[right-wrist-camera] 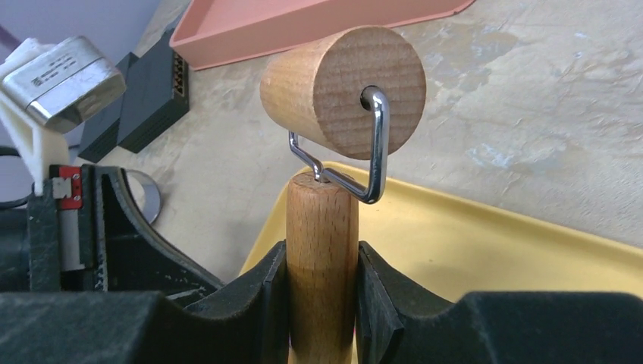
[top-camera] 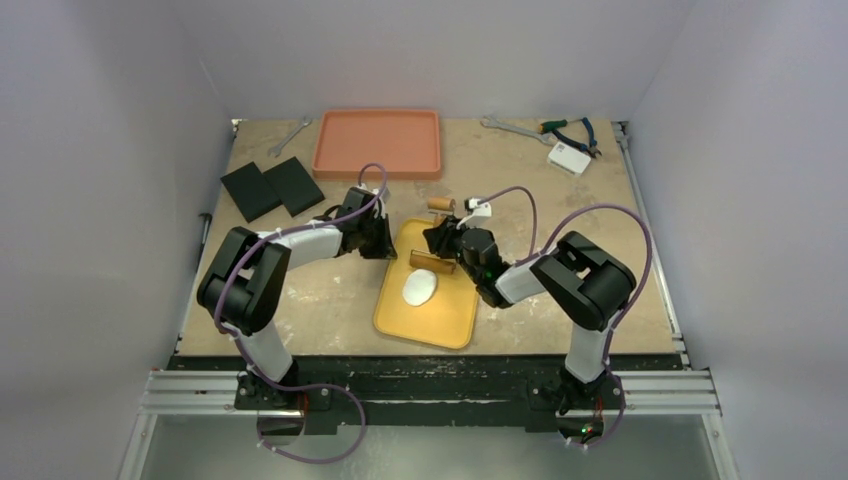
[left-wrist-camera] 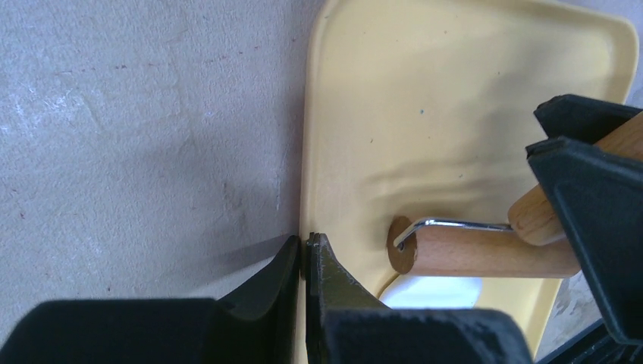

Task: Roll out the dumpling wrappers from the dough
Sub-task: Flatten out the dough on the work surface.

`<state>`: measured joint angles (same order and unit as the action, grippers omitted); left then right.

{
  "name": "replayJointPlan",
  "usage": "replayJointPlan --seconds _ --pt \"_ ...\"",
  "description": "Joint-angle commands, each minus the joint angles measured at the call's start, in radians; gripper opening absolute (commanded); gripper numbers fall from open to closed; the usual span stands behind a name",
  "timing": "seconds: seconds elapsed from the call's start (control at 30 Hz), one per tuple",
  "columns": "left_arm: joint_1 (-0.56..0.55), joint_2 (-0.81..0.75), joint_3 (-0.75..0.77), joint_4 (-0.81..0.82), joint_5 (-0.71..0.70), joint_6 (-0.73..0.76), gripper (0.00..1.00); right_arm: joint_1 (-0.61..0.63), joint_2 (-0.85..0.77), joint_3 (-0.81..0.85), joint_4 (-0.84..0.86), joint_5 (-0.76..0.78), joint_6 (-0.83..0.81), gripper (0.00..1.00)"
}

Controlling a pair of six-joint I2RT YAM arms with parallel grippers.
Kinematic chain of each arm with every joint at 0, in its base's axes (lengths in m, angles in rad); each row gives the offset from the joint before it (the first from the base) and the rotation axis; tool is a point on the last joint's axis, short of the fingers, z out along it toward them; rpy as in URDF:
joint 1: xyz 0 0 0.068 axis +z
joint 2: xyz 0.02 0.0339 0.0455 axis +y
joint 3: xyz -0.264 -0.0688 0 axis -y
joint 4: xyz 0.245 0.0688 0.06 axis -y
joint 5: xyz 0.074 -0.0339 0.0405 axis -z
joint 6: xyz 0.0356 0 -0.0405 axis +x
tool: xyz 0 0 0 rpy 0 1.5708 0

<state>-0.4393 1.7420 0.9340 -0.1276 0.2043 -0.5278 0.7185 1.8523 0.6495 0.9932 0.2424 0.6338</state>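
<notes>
Two grippers meet at the yellow tray (top-camera: pixel 452 322). The left gripper (left-wrist-camera: pixel 305 249) pinches the tray's thin raised rim, its black fingers squeezed tight on the smooth plastic. The right gripper (right-wrist-camera: pixel 322 262) clamps the round handle of the wooden roller (right-wrist-camera: pixel 343 89), whose grainy cylinder hangs on a bent, shiny wire. One dumpling wrapper (top-camera: pixel 420 289), a flat white oval, lies mid-tray just beside the roller's drum. Behind them, a pink rectangular tray (top-camera: pixel 378 142) rests on the mottled tabletop (top-camera: pixel 320 300).
</notes>
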Motion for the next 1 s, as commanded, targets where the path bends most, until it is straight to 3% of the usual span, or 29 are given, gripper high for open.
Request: replayJointPlan --seconds 0.0,0.2,0.37,0.7,0.83,0.97 --pt "0.004 -0.038 -0.007 0.017 0.003 0.014 0.00 0.032 -0.031 -0.032 -0.022 0.001 -0.011 0.00" --pt "0.004 -0.037 -0.005 0.018 0.008 0.014 0.00 0.021 -0.171 -0.004 -0.088 0.051 -0.146 0.00" --pt "0.006 -0.028 -0.002 0.022 0.012 0.026 0.00 0.022 -0.330 -0.058 0.127 -0.184 -0.313 0.00" --pt "0.011 -0.011 0.046 0.013 0.064 0.102 0.00 0.022 -0.409 -0.041 0.063 -0.505 -0.428 0.00" --pt "0.011 -0.039 0.098 -0.006 0.093 0.162 0.25 0.022 -0.497 -0.044 0.017 -0.502 -0.438 0.00" --pt "0.013 -0.090 0.143 -0.006 0.173 0.223 0.39 0.022 -0.579 -0.042 -0.005 -0.470 -0.435 0.00"
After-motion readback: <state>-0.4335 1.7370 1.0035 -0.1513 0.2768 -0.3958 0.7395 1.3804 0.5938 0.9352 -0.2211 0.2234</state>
